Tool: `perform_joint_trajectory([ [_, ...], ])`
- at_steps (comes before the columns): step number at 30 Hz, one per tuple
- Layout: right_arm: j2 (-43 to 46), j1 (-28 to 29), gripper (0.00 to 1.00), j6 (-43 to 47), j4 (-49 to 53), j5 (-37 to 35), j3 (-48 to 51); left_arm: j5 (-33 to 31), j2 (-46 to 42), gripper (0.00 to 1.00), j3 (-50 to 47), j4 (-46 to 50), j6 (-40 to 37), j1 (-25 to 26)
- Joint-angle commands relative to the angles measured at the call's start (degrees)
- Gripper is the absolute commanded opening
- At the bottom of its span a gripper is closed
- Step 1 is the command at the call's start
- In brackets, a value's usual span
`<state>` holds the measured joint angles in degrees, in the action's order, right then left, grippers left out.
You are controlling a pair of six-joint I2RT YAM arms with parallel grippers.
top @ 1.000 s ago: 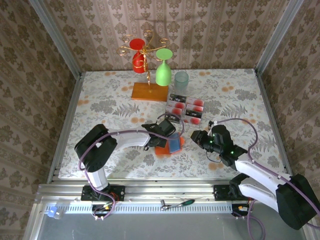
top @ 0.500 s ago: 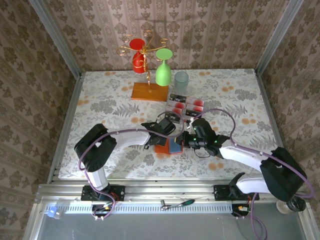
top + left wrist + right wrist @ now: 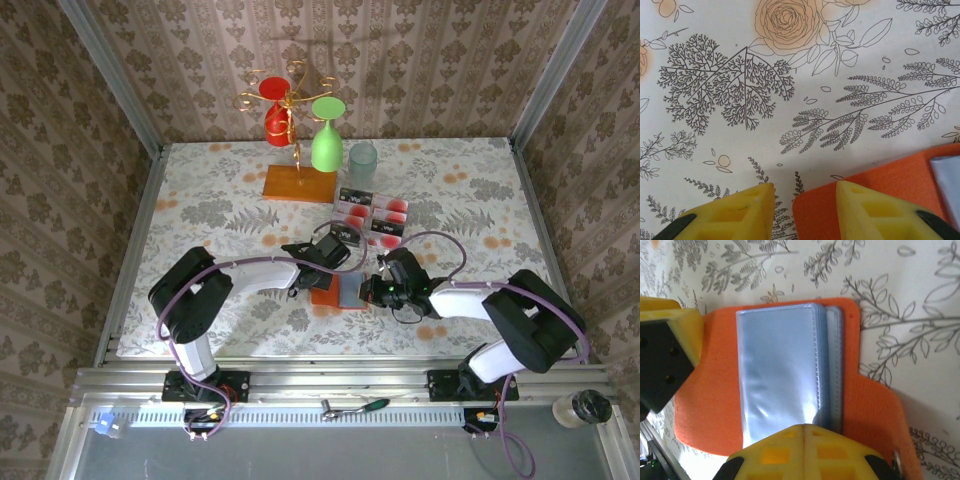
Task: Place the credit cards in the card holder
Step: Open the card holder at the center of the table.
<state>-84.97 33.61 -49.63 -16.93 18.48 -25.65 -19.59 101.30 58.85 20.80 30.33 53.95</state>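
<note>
top view: the card holder (image 3: 340, 294) lies open on the surface (image 3: 200, 215), near the middle, between the two grippers. the left gripper (image 3: 328, 272) is at its far-left corner and the right gripper (image 3: 368, 290) is at its right side. they are very close, so a small wrong move could knock one against the other. the credit cards (image 3: 372, 216) lie in rows just beyond, untouched, with no card in either gripper. the right arm's cable loops near the cards and may drag them. the glass rack (image 3: 298, 150) stands further away at the far side. there is open room to the left, to the right and on the near side.

left wrist view: the left gripper (image 3: 805, 215) is partly spread with nothing between its fingers. one finger is over the orange corner of the holder (image 3: 890, 185), the other over bare surface. so little cover is under it that the holder may slip or turn if it is pushed.

right wrist view: the right gripper (image 3: 805, 450) is pressed together, with its tip at the edge of the clear sleeves (image 3: 780, 365). whether a sleeve is caught between the fingers cannot be told. a push here could slide the holder toward the left gripper's finger (image 3: 675, 325) or bend the sleeves. the far edge of the cover is free.
</note>
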Motion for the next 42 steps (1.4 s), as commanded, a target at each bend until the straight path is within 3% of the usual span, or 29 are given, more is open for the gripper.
perform_joint_trajectory([
  [1, -1.12, -0.47, 0.0, 0.2, -1.87, 0.26, 1.08, -1.24, 0.46, 0.38, 1.13, 0.55, -0.44, -0.34],
  [11, 4.32, 2.11, 0.0, 2.25, 3.64, 2.79, -4.39, -0.65, -0.04, 0.39, 1.75, 0.34, -0.53, -0.52],
  [25, -8.03, 7.61, 0.0, -1.49, -4.83, 2.91, -9.85, 4.14, -4.98, 0.4, 1.04, -1.05, 3.28, -4.19],
  [32, -13.05, 8.0, 0.0, -3.93, -9.06, 2.88, -9.65, 11.11, -11.9, 0.46, -3.38, -6.48, 8.96, -6.82],
  [42, -13.08, 7.96, 0.0, -5.02, -11.29, 2.45, -7.49, 19.39, -14.73, 0.5, -11.68, -23.16, 21.18, -4.22],
])
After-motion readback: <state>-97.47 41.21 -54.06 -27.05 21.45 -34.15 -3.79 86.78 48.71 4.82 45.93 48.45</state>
